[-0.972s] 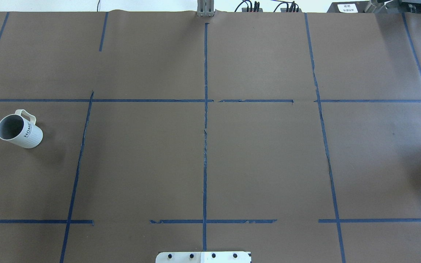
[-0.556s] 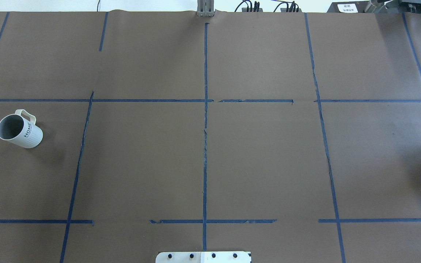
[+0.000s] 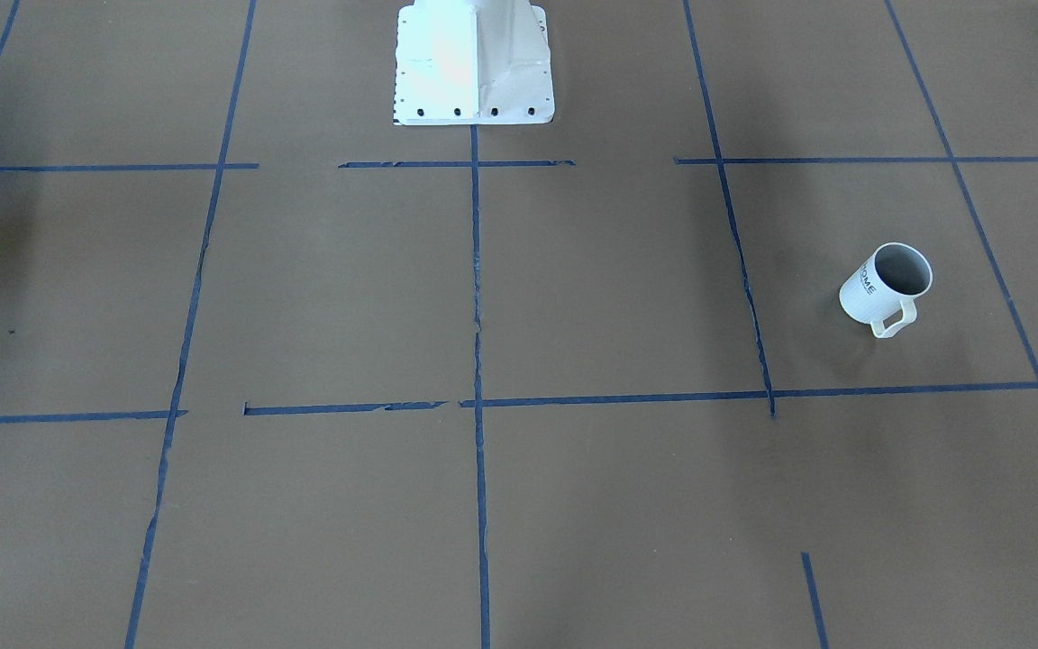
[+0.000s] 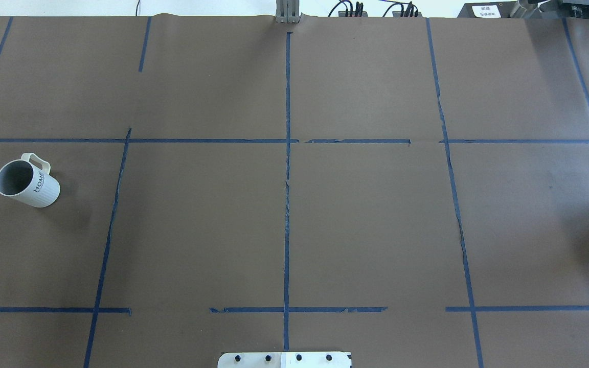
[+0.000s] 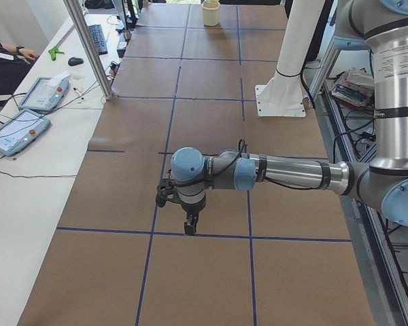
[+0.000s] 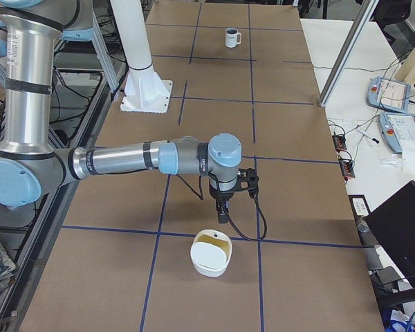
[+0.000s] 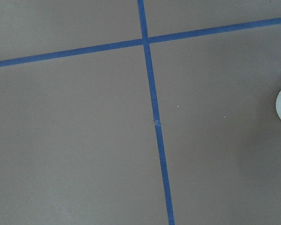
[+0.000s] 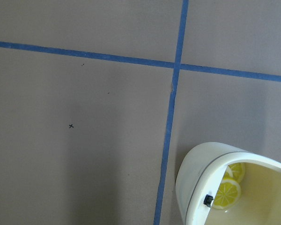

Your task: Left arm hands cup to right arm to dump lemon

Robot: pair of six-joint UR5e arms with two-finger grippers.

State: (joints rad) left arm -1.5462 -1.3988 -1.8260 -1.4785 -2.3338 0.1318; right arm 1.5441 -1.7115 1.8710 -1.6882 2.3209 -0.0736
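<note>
One cup (image 4: 27, 180): white, ribbed, loop-handled, upright. One smooth cream bowl (image 6: 209, 257) containing two lemon slices (image 8: 227, 193). Left gripper (image 5: 189, 227) and right gripper (image 6: 223, 216): jaw spread cannot be told.

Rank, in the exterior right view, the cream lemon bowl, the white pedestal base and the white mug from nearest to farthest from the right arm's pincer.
1. cream rounded bowl holding lemon slices: on the table just camera-side of the right pincer.
2. white metal pedestal base: robot's side, mid-table.
3. white ribbed mug: table's far end.
</note>
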